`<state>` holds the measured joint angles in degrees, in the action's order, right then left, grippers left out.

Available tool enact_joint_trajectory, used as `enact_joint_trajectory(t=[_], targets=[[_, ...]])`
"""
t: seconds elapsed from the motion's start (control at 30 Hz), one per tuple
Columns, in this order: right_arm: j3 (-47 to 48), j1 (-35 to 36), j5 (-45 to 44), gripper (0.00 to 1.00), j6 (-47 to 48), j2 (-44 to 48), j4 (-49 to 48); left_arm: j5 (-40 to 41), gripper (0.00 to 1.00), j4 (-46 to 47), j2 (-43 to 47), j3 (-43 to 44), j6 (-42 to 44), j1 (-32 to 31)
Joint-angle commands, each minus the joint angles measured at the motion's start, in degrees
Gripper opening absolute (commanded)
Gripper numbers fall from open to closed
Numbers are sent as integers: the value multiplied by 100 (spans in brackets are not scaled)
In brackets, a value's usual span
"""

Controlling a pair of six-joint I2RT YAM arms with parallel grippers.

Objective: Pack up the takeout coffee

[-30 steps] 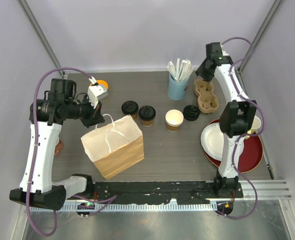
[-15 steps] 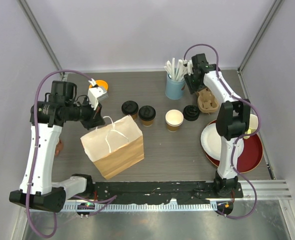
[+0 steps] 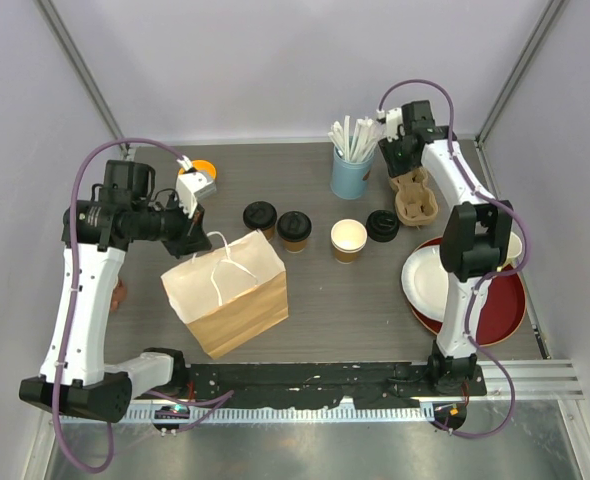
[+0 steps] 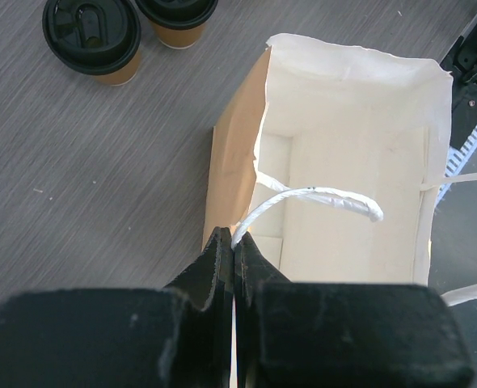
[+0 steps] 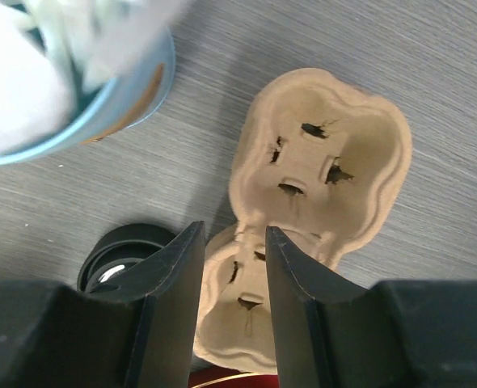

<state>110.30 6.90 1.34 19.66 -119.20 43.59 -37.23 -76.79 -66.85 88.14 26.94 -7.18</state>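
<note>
Fingers of left hand (image 4: 233,241) pinch the bag handle (image 4: 319,196); right hand (image 5: 232,234) hangs parted, seemingly above the carrier (image 5: 335,153).

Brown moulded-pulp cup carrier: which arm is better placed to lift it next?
Right. The right end effector hangs open over the brown moulded-pulp cup carrier; the left end effector is shut on the white twisted handle of the brown paper bag.

Tbl (image 3: 355,300): cups (image 3: 294,230), bag (image 3: 225,290), carrier (image 3: 412,195).
</note>
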Motion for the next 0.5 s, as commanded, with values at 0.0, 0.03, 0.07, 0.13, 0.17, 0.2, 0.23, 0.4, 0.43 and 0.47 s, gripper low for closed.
enact_joint_trajectory(t=[0.0, 0.03, 0.07, 0.13, 0.17, 0.2, 0.23, 0.4, 0.43, 0.47], targets=[[27, -206, 366, 40, 117, 116, -334, -21, 0, 50, -4, 2, -66, -29], [35, -224, 375, 39, 169, 81, -343, -21, 0, 59, -21, -7, -83, -29], [27, -232, 436, 38, 213, 55, -317, -21, 0, 94, -39, 2, -92, -29], [-8, -224, 524, 36, 223, 11, -299, -21, 0, 121, -109, 54, -110, -29], [-26, -224, 594, 36, 196, 2, -299, -21, 0, 138, -135, 80, -136, -29], [-52, -232, 595, 36, 179, -7, -308, -12, 0, 147, -179, 133, -136, -20], [-131, -233, 552, 36, 144, -16, -325, -21, 0, 165, -205, 160, -136, -29], [-369, -224, 550, 36, 170, -60, -404, -30, 0, 244, -267, 265, -180, -29], [-439, -224, 569, 36, 170, -51, -439, -38, 0, 253, -285, 283, -189, -29], [-465, -232, 560, 36, 152, -51, -457, -38, 0, 261, -285, 292, -180, -29]])
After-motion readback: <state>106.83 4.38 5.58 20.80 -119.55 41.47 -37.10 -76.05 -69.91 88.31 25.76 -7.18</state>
